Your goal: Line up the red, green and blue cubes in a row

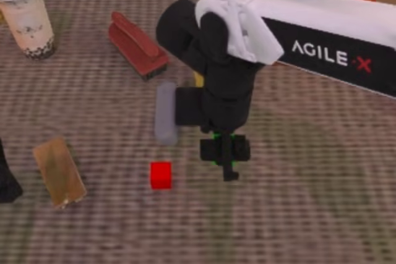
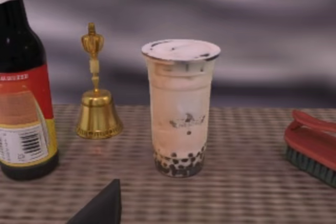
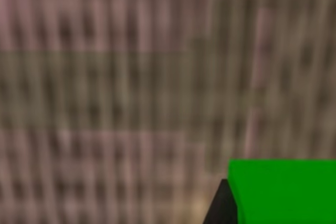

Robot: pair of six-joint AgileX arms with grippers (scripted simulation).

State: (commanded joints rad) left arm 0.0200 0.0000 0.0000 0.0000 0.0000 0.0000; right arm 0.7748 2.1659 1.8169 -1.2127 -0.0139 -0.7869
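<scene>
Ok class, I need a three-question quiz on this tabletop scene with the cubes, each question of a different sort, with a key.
1. True or false: the red cube lies on the table to the left of the right gripper.
2. Which cube shows in the right wrist view? A red, B green, C blue.
3. Fill in: the cup with dark pearls stands at the table's far ____ corner in the top view.

Key: 1 true. 2 B, the green cube. 3 left.
</scene>
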